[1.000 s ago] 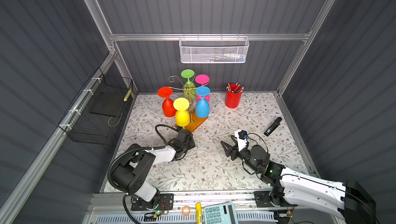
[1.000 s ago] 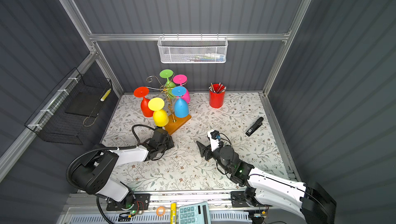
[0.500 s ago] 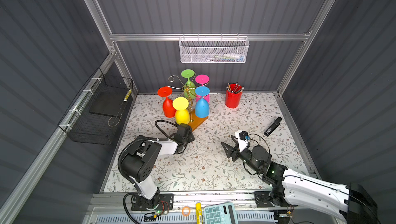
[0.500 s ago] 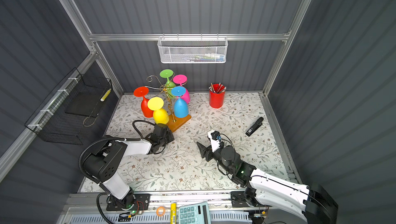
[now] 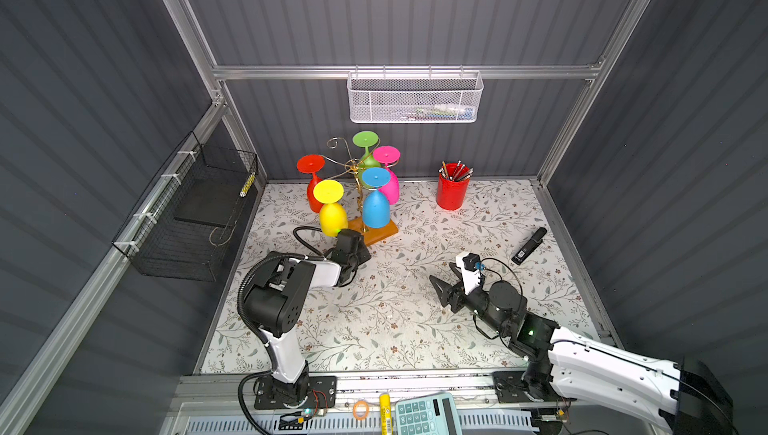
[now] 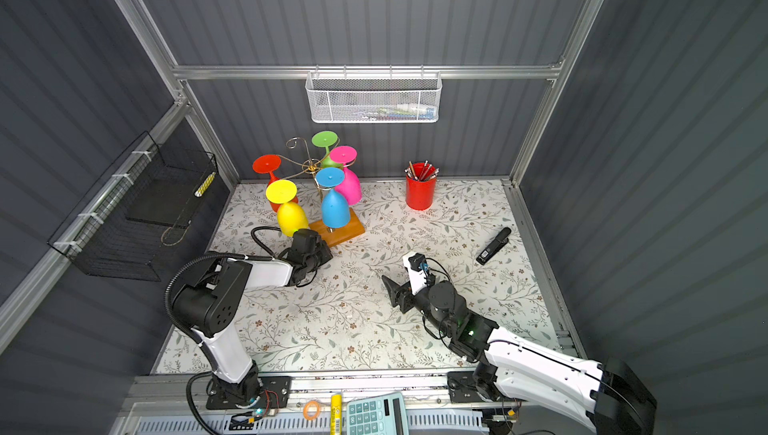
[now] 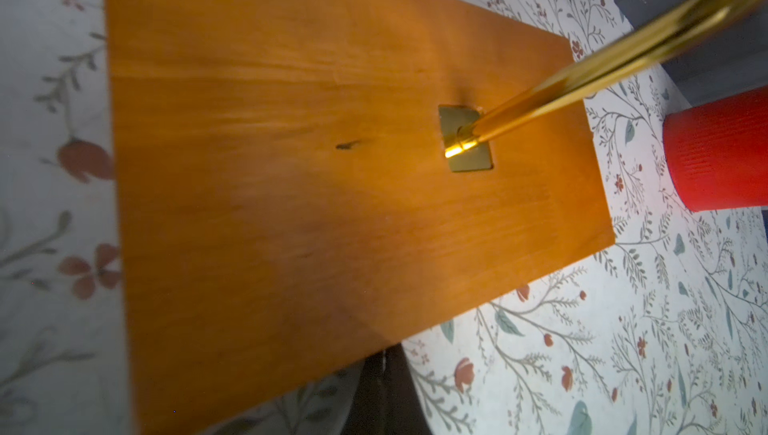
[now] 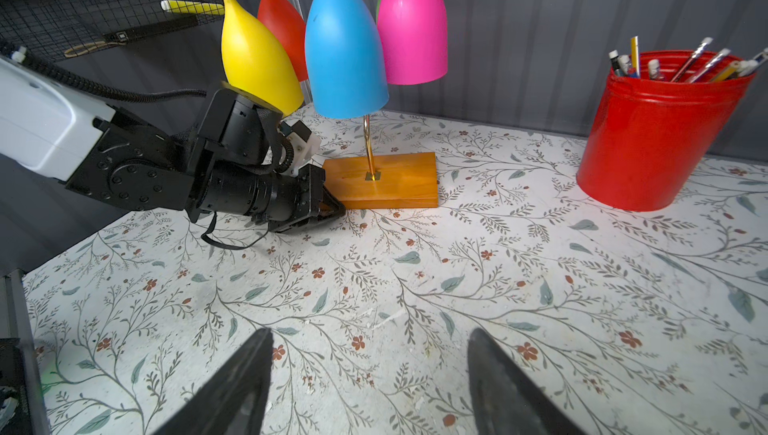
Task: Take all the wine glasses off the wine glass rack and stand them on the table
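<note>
Left jaws, closed against the wine glass rack (image 8: 399, 187), show best from right wrist; right jaws gape.

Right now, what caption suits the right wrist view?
Open right gripper faces the wine glass rack; shut left gripper sits at its base.

Four cameras, one small booth.
Both top views looked steeply down from the front, sharing the whole floral-patterned tabletop (image 5: 395, 329). The left wrist camera hung close over the rack's orange-brown wooden base (image 7: 291, 204); the right wrist camera faced that base (image 8: 390, 187) low, from farther back.
</note>
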Controlling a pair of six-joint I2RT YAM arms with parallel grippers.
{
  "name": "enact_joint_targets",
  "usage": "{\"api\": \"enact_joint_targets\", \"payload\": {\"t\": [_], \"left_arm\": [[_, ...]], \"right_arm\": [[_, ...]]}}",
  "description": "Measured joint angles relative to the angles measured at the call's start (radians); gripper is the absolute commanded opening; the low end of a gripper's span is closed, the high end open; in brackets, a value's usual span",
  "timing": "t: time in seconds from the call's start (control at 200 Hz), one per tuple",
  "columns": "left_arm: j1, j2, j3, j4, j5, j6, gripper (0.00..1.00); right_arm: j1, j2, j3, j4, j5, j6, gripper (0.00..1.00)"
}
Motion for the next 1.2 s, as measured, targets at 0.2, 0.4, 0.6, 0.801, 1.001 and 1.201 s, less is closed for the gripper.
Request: {"api": "enact_joint_targets", "payload": {"t": [0.2,0.4,0.6,0.801,1.001,1.201], "left_arm": [[0.055,0.013,0.016,0.0,0.023,0.0,0.0],[0.115,0.029,0.03,0.009,0.063,-0.005,0.0],[0.177,0.051,0.047,0.031,0.11,-0.025,0.0],[0.222,0.093,0.088,0.048,0.152,-0.047,0.0],[0.248,0.118,0.111,0.065,0.184,-0.069,0.0],[0.254,0.096,0.067,0.094,0.194,-0.078,0.0]], "right_arm": [[-0.01,-0.002,0.0,-0.021,-0.004,0.0,0.75],[-0.019,0.01,0.005,-0.031,-0.007,0.0,0.77],[-0.025,0.027,0.013,-0.03,-0.021,0.004,0.78],[-0.026,0.034,0.021,-0.031,-0.033,0.012,0.8],[-0.026,0.021,0.027,-0.043,-0.033,0.029,0.82],[-0.027,0.021,0.049,-0.058,-0.032,0.045,0.84]]}}
